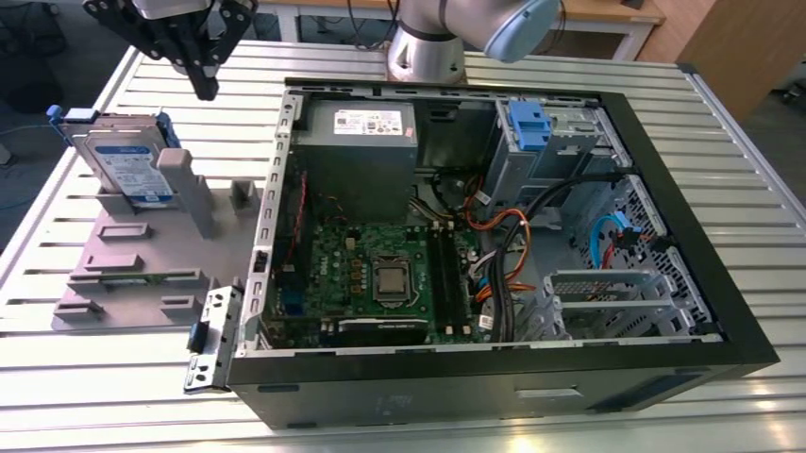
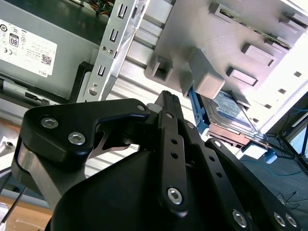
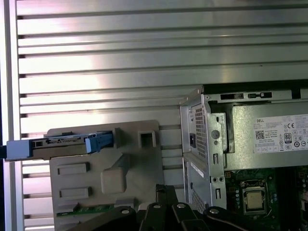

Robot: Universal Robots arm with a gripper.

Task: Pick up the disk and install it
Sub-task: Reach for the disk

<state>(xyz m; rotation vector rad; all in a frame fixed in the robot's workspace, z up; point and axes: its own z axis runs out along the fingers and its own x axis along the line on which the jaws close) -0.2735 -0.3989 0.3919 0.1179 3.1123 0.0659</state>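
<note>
ARM: Black linkages of my hand [image 2: 167, 98] lie closest to the lens in both wrist views. Status: fingers closed together, nothing gripped.

TECH: Location of the disk?

ARM: Disk [image 1: 126, 162] stands on edge in a slot of the grey holder [image 1: 126, 283]. Holder rests on the slatted surface [image 1: 113, 377], at the exterior view's left of the open computer case [image 1: 504, 377]. Disk is neither picked up nor installed.

TECH: Hand relative to disk?

ARM: Apart, no contact. In the exterior view the hand [image 1: 206, 90] hangs higher than the disk's upper edge and is offset to the exterior view's right, toward the case side.

TECH: Long axis?

ARM: Upper edge, framed by the blue carrier, runs roughly across the exterior view from left to right. The labelled face looks toward that camera. In the first wrist view the disk presents edge-on, as a thin bar.

TECH: Destination?

ARM: By my judgement, the empty metal drive cage, in the case near the loose blue and red cables. It is well apart from the disk.
</note>
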